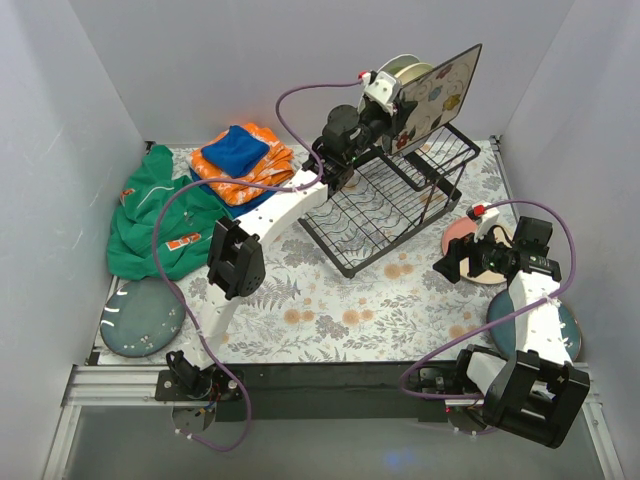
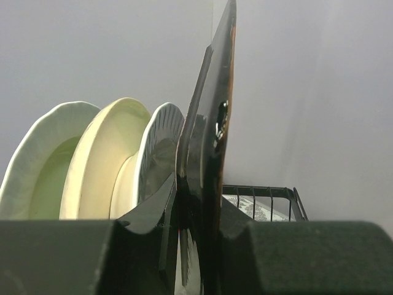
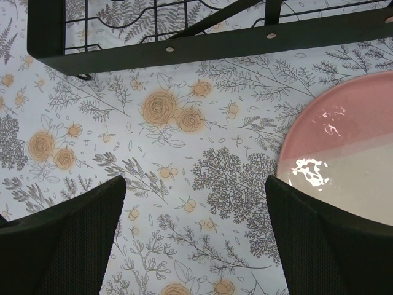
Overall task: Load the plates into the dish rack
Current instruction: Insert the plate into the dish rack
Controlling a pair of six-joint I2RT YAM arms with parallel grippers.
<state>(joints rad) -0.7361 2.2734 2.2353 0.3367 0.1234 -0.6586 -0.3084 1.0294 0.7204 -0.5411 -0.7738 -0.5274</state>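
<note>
Black left gripper [image 1: 395, 105] clenched on one edge of the square flowered plate [image 1: 441, 88], held upright over the raised tier of the black wire dish rack [image 1: 385, 210]; pale green plate [image 2: 37, 166], cream plate [image 2: 101, 160] and white ribbed plate [image 2: 156, 153] standing on edge just beside it; right gripper [image 3: 196, 239] released above the floral-patterned counter [image 3: 153, 153]; pink-and-cream round plate [image 3: 344, 153] flat just beside it; dark teal round plate [image 1: 140, 318] near-left; second dark teal plate [image 1: 565, 330] near-right.

Pink/cream plate [image 3: 344, 153], blk rack [image 3: 184, 44], floral mat [image 3: 184, 184].
</note>
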